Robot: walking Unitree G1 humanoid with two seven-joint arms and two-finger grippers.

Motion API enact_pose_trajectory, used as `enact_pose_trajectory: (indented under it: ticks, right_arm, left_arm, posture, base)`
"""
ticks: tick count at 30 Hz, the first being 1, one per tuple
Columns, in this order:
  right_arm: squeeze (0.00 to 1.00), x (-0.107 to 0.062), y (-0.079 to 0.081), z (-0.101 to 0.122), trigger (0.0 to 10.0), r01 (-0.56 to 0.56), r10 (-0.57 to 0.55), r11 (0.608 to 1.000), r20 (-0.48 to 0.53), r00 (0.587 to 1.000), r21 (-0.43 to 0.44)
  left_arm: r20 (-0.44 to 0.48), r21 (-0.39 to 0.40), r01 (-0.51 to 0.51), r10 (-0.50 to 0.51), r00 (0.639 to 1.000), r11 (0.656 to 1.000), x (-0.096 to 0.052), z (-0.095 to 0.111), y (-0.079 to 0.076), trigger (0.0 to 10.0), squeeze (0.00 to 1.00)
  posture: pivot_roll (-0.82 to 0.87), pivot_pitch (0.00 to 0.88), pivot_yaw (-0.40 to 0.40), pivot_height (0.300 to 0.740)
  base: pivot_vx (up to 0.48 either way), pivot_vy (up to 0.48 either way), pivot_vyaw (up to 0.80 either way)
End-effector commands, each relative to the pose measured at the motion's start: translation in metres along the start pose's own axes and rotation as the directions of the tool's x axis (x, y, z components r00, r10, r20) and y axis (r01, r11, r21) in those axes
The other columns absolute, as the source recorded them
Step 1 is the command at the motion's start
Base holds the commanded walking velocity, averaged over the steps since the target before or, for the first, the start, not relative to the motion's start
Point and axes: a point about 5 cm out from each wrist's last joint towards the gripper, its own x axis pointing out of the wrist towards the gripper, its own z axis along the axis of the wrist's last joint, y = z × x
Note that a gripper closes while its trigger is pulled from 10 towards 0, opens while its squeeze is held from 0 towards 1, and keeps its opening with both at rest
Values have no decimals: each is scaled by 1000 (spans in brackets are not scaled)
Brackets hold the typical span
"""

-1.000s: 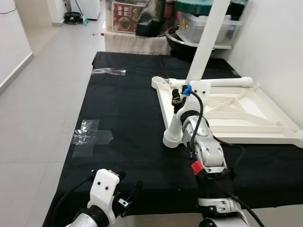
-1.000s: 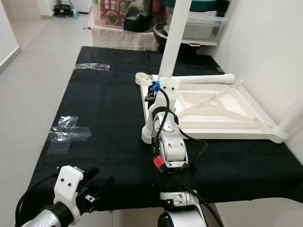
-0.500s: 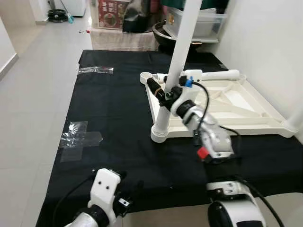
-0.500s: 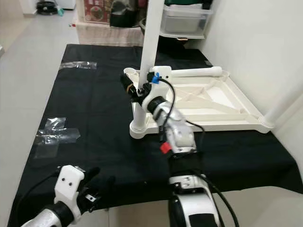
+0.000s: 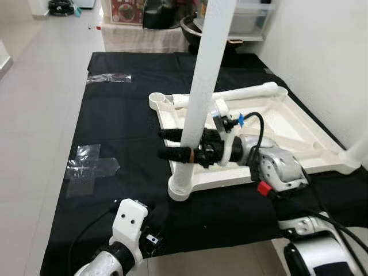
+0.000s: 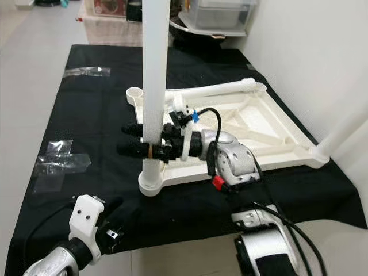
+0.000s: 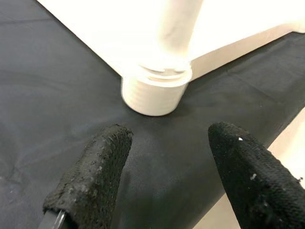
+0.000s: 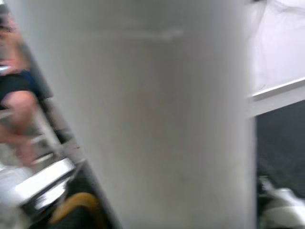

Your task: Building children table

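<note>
One pincer on the upright leg

Right pincer (image 5: 175, 145) grips the white table leg (image 5: 198, 98), which stands vertical between its fingers, foot in the near corner socket (image 7: 155, 90) of the upturned tabletop (image 5: 287, 123); left pincer (image 7: 167, 157), released, rests just short of that socket.

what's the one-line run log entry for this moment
right claw: around upright table leg | leg in near corner socket of upturned tabletop | left claw: open, low near mat edge
</note>
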Motion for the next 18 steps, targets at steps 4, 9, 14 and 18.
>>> enact_pose_trajectory:
  ticks: [4,9,14,18]
  right_arm:
    - [0,12,-14,-3,0,204,-205,977,-7,979,-68]
    - [0,10,-35,-7,0,640,-640,768,25,768,-9]
    - [0,-25,-46,-27,0,979,-974,200,-106,202,31]
    - [0,-17,-29,-35,0,993,-992,91,-76,97,79]
  left_arm:
    - [-12,-18,7,-7,1000,1000,-1,-3,-3,10000,0]
    - [-13,-20,10,-11,1000,1000,-2,-3,-2,10000,0]
    - [-17,-17,8,-8,1000,1000,-1,-3,0,10000,0]
    - [-17,-8,3,-3,1000,1000,0,-2,0,10000,0]
  posture:
    - [111,84,-143,740]
    - [110,86,-141,740]
    - [108,98,-132,740]
    - [116,92,-132,740]
  base:
    - [0,0,0]
    - [0,0,0]
    - [0,0,0]
    - [0,0,0]
